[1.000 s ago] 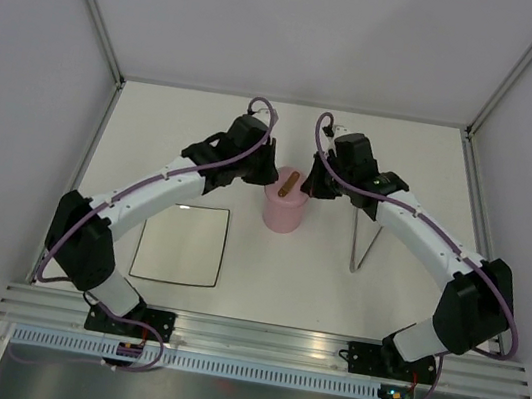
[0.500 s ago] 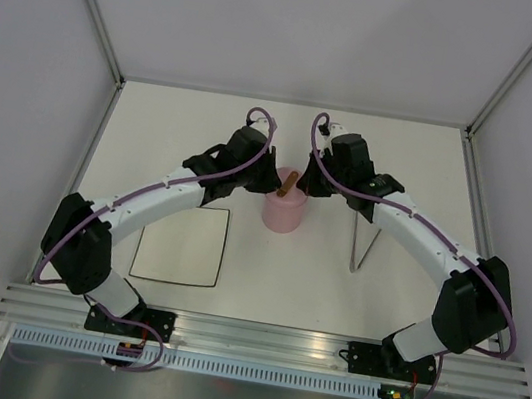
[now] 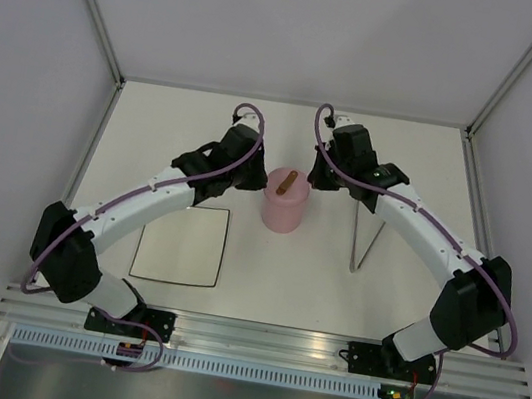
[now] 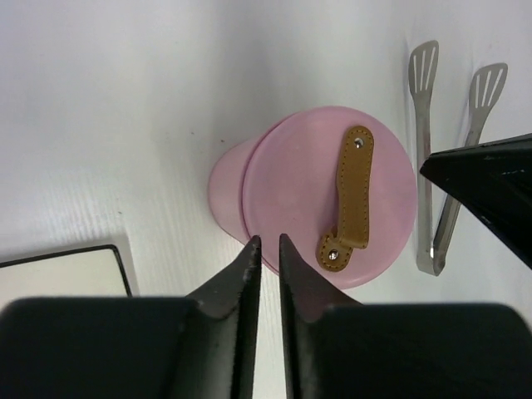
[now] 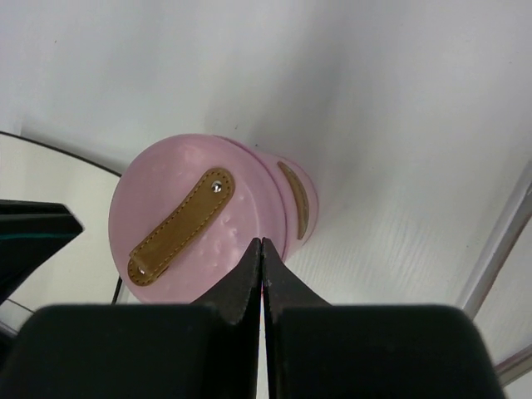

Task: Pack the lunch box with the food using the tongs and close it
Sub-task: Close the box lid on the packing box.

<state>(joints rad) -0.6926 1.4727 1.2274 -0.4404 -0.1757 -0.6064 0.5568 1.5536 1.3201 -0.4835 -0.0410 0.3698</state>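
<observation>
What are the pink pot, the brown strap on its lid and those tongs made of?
Lunch box and lid: probably matte plastic, smooth, evenly pink. Handle: looks like tan leather or imitation, stitched edges, riveted ends. Tongs: metal, silver and shiny.

Left arm (image 3: 143, 205) and right arm (image 3: 422, 234) both arc inward from their bases, elbows out, roughly mirrored, wrists pitched down toward bench centre. Left end effector (image 4: 268, 241): fingers parted by a thin slit, nothing between them. Right end effector (image 5: 262, 243): fingers pressed tip to tip, empty.
</observation>
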